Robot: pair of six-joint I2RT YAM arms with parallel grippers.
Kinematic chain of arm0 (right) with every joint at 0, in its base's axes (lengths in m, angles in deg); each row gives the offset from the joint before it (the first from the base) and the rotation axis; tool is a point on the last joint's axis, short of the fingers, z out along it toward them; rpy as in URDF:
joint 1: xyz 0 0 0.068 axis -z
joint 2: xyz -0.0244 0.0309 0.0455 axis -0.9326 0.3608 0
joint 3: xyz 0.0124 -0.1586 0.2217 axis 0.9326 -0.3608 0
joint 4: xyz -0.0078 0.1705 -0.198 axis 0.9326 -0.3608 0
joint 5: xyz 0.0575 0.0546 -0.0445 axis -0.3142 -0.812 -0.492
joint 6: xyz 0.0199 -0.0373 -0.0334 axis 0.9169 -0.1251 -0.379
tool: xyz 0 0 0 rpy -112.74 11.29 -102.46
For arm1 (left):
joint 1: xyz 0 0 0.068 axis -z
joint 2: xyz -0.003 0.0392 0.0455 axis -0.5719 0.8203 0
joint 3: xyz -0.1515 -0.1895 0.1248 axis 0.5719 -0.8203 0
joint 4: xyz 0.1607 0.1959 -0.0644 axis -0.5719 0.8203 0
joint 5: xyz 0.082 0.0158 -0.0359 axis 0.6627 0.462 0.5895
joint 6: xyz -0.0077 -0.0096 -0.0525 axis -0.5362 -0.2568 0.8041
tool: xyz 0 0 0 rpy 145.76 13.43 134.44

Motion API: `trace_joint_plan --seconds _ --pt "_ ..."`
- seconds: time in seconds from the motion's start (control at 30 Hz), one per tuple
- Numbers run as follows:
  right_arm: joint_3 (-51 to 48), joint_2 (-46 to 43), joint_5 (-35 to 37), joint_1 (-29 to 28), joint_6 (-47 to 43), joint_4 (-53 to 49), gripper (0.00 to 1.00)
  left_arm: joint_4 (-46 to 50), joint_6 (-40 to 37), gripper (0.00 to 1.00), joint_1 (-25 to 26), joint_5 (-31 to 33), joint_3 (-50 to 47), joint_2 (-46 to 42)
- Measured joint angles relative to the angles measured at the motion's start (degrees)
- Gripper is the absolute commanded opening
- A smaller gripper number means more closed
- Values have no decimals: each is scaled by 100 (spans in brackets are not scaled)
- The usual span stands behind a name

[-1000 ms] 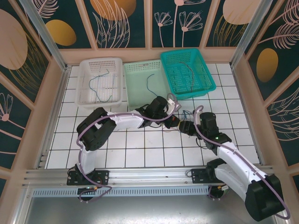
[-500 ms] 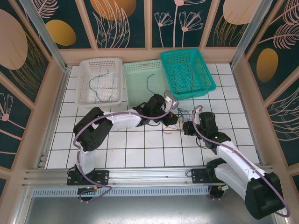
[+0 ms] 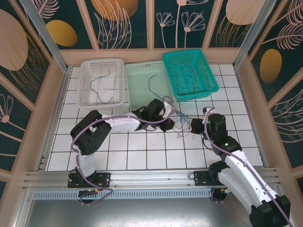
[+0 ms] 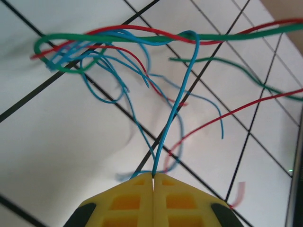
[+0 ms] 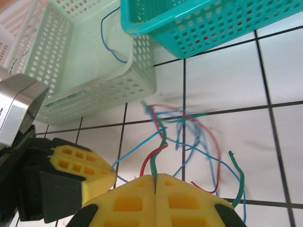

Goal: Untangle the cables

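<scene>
Pinching a blue cable (image 4: 174, 104), the left gripper (image 4: 153, 176) is clenched tight; the right gripper (image 5: 155, 177) grasps a green cable (image 5: 152, 168).

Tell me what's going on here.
Two robot arms are working on a tangle of cables on the tiled table. The left hand is shut on a blue cable, the right hand on a green cable. Behind, the white basket, pale green basket and teal basket hold loose cables.
</scene>
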Motion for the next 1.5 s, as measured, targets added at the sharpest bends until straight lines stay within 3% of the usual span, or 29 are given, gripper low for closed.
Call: trace_joint_plan --seconds 0.53,1.07,1.23,1.5 --pt "365 -334 1878 205 341 -704 0 264 -232 0 -101 903 -553 -763" --pt "404 -1207 3042 289 494 -789 0 470 -236 0 -236 1325 -1281 -1158" --pt "404 -1156 2422 317 334 -562 0 485 -221 2 -236 1296 -1307 -1158" --pt "402 -592 927 317 144 -96 0 -76 11 34 -234 555 -1141 -1147"
